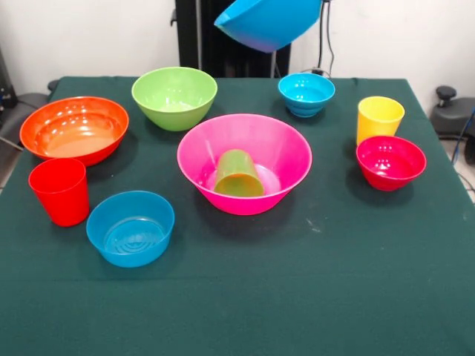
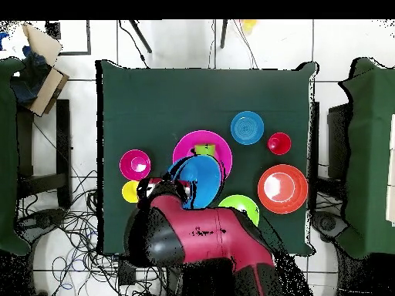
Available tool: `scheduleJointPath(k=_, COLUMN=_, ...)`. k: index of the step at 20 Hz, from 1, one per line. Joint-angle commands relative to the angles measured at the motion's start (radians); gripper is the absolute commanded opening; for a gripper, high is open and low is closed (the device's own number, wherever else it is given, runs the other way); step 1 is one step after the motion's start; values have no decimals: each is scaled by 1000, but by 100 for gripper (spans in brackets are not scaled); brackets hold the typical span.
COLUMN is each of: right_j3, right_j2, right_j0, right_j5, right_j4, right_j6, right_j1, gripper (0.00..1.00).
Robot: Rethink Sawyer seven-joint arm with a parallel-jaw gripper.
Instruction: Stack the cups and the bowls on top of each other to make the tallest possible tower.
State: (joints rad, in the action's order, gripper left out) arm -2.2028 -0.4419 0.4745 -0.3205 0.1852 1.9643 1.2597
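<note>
The large blue bowl (image 1: 269,22) hangs tilted in the air above the table, held by my gripper (image 2: 174,189), whose fingers are hidden behind it. In the overhead view the blue bowl (image 2: 200,182) overlaps the near rim of the biggest pink bowl (image 2: 185,146). The pink bowl (image 1: 286,148) stands mid-table with the green cup (image 1: 237,175) lying on its side inside it. The red cup (image 1: 60,191) and the yellow cup (image 1: 379,117) stand upright.
Around the pink bowl stand the orange bowl (image 1: 74,130), the lime green bowl (image 1: 174,96), the small cyan bowl (image 1: 306,93), the small magenta-red bowl (image 1: 390,162) and the small translucent blue bowl (image 1: 130,227). The table (image 1: 297,297) is covered in dark green cloth.
</note>
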Motion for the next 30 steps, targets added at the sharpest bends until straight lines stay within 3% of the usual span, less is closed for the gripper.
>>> scheduleJointPath(k=1, right_j3=54, right_j2=-57, right_j0=-19, right_j5=-115, right_j4=92, right_j6=-86, right_j1=-90, gripper=0)
scheduleJointPath(k=6, right_j3=116, right_j2=-47, right_j0=-25, right_j5=-91, right_j4=133, right_j6=-86, right_j1=-166, gripper=0)
scheduleJointPath(k=12, right_j3=248, right_j2=-77, right_j0=21, right_j5=-221, right_j4=121, right_j6=-155, right_j1=-211, gripper=0)
scheduleJointPath(k=16, right_j3=332, right_j2=-64, right_j0=19, right_j5=-247, right_j4=157, right_j6=-153, right_j1=-272, gripper=0)
scheduleJointPath(k=24, right_j3=265, right_j2=-70, right_j0=58, right_j5=-160, right_j4=202, right_j6=-132, right_j1=-289, gripper=0)
scheduleJointPath(k=30, right_j3=297, right_j2=-30, right_j0=24, right_j5=-78, right_j4=278, right_j6=-75, right_j1=-366, gripper=0)
